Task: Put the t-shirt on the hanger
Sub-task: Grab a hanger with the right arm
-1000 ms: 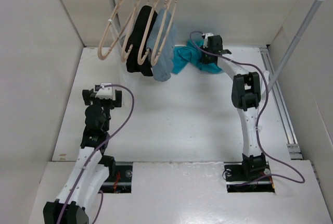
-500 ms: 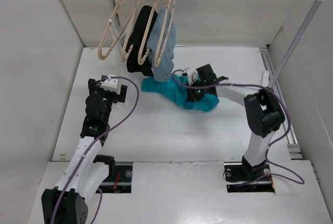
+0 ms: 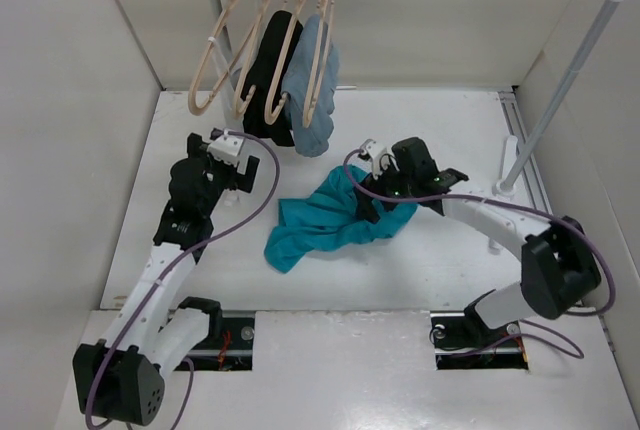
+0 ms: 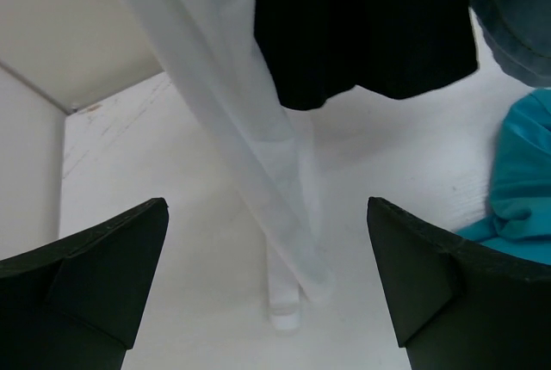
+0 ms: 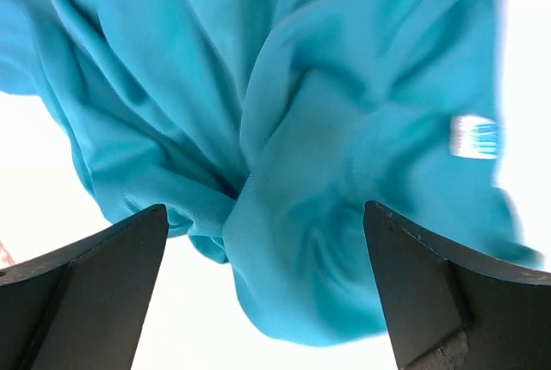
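Right gripper [image 5: 265, 211], jaws wide, empty, hovers over t-shirt [image 3: 320, 220] at its right end; cloth trails left and nearward. Left gripper [image 4: 267, 205], also wide, empty, sits nearer the hanger [image 3: 201, 70].

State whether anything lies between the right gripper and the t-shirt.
Nothing visible does. The right gripper is open directly over the crumpled t-shirt, which lies on the table. Its wrist view shows only teal cloth between its fingers.
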